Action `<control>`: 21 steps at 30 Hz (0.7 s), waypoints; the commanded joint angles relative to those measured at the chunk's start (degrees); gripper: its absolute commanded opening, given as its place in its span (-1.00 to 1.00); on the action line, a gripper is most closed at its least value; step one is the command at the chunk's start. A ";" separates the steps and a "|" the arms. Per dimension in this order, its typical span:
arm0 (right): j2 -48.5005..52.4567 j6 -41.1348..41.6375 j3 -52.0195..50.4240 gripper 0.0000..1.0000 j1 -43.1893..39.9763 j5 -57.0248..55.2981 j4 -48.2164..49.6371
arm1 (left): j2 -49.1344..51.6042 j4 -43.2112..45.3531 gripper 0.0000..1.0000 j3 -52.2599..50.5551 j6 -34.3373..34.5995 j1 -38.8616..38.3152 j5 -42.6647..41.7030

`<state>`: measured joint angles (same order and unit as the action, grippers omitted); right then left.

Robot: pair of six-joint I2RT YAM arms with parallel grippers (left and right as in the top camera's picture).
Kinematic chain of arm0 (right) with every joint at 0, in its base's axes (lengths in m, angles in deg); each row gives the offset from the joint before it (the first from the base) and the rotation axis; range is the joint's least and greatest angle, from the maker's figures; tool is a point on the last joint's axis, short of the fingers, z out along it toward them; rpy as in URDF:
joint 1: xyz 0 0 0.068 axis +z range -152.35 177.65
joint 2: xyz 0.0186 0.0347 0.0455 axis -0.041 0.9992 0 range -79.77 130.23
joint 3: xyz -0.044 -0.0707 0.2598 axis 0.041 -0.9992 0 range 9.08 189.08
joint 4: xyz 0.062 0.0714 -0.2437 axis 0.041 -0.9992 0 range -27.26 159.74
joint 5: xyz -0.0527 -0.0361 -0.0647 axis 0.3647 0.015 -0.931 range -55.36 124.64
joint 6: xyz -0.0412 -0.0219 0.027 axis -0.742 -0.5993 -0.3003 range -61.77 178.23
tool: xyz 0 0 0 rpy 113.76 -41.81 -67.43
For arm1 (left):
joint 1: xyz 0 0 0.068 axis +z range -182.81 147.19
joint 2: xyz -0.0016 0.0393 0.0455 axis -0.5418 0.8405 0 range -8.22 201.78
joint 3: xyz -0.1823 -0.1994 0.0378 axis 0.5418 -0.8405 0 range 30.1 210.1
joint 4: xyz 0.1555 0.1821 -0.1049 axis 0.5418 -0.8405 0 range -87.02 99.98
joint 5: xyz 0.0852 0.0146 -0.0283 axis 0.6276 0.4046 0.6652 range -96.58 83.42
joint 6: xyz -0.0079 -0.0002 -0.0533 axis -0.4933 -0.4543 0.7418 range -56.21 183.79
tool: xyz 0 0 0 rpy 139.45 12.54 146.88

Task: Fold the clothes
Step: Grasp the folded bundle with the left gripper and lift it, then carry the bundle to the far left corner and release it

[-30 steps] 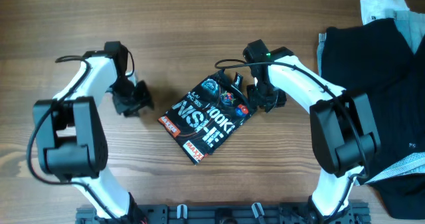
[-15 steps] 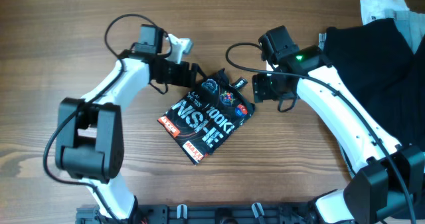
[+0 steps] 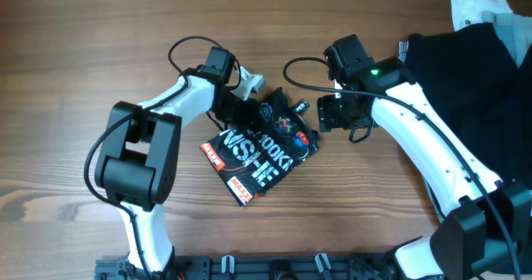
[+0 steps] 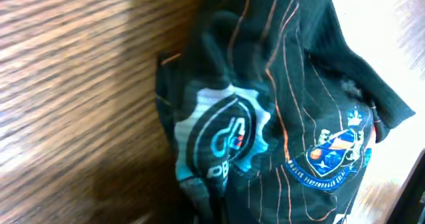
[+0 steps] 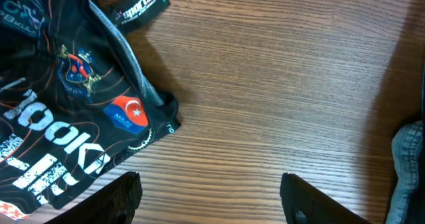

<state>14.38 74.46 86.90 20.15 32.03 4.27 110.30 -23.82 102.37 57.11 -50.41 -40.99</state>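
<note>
1. Table (image 3: 100,31): bare wood grain, fills the overhead view.
2. Pile of dark clothes (image 3: 465,89): at 2–3 o'clock on the table, running off the edge. A white garment (image 3: 478,10) pokes out at its top. Well apart from the folded shirt.
3. Right arm (image 3: 424,147): comes in from 5 o'clock and ends just right of centre, with a green light lit near the wrist.
4. Left arm (image 3: 166,105): comes up from 7 o'clock and bends across to centre.
5. T-shirt (image 3: 262,151): black, folded into a small packet at table centre, skewed to the table edges. White lettering and sponsor patches face up. Thin orange lines show in the left wrist view.
6. Left gripper (image 3: 241,107): on the shirt's 11 o'clock corner, touching cloth. Cloth fills its wrist view and no fingers show, but it is closed on the cloth.
7. Right gripper (image 5: 212,197): just beside the shirt's 2 o'clock corner, over bare wood. Fingers (image 5: 123,194) are spread wide, released, with nothing between them.
8. Label tag (image 5: 139,4): black, reads "sports", sticks out at the shirt's 1 o'clock edge, flat on the wood.
9. Red patch (image 5: 127,112): white crescent and star, near the shirt corner closest to the right gripper.
</note>
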 commanded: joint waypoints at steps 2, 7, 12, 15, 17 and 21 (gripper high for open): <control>-0.81 0.39 0.61 0.44 0.09 0.07 -0.20 | 1.68 0.33 -0.92 1.75 4.31 4.48 13.11; -0.81 0.46 0.61 0.44 0.09 0.07 -0.20 | -1.05 0.42 -0.92 6.99 10.56 18.82 19.93; -0.81 0.94 0.61 0.44 0.09 0.07 -0.15 | -1.11 3.93 -0.92 7.91 12.15 35.87 19.89; -0.81 1.88 0.61 0.43 0.09 0.07 -0.13 | -1.11 8.48 -0.92 7.91 14.91 45.83 18.10; -0.81 1.95 0.61 0.44 0.09 0.07 -0.13 | -1.11 11.52 -0.92 7.91 14.91 50.47 17.77; -0.81 1.95 0.61 0.44 0.09 0.09 -0.07 | -1.11 16.44 -0.92 7.91 14.86 55.23 17.79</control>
<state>14.38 75.31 86.90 20.15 32.03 4.16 110.28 -9.53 109.48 71.29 3.27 -22.70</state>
